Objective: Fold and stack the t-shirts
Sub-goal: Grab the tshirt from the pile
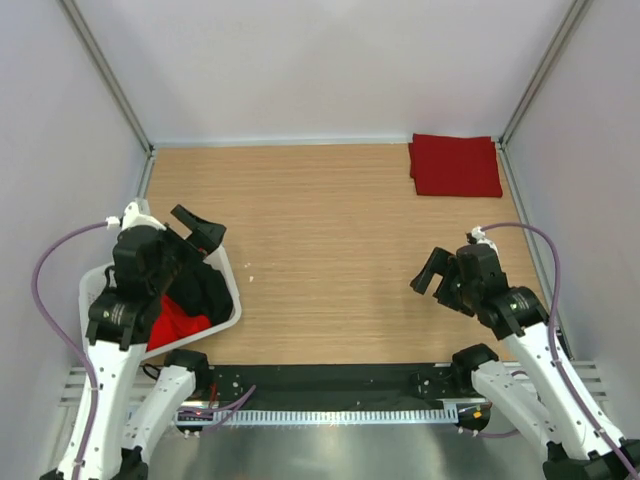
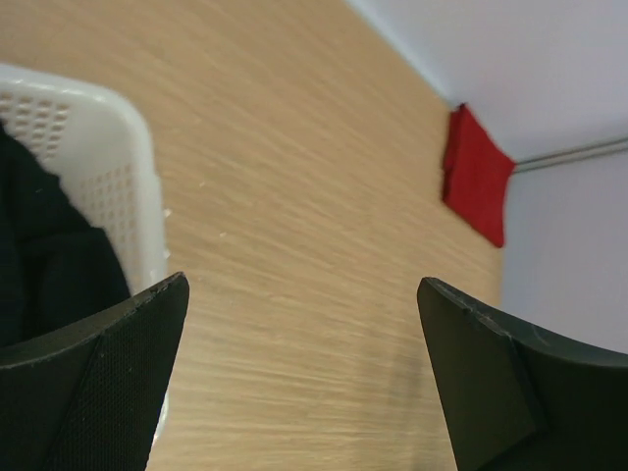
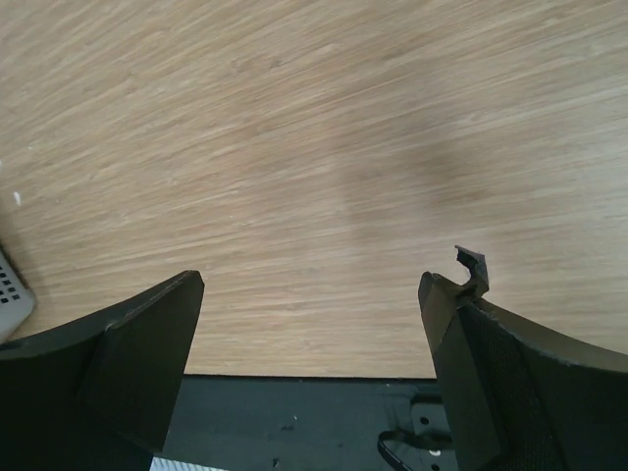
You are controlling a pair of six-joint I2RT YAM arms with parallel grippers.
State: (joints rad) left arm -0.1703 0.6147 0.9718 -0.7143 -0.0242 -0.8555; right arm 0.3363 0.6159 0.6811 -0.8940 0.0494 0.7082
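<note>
1. The left gripper (image 2: 302, 294) is hovering over the white plastic lattice basket (image 1: 233, 295) at the near left. Its jaws are standing wide apart and gripping nothing.
2. The right gripper (image 3: 312, 287) is hanging over the bare light wooden tabletop (image 1: 330, 240), jaws likewise spread and empty.
3. The plain black cotton t-shirt (image 1: 205, 285) and a bright red cotton t-shirt (image 1: 172, 325) are lying bunched together in the basket, unfolded.
4. A folded bright red t-shirt (image 1: 456, 166) is resting in the far right corner, well apart from both arms.
5. Risk: a pinch into the heap is likely to catch both garments at once. It could also snag the lattice wall, dragging the basket along.
</note>
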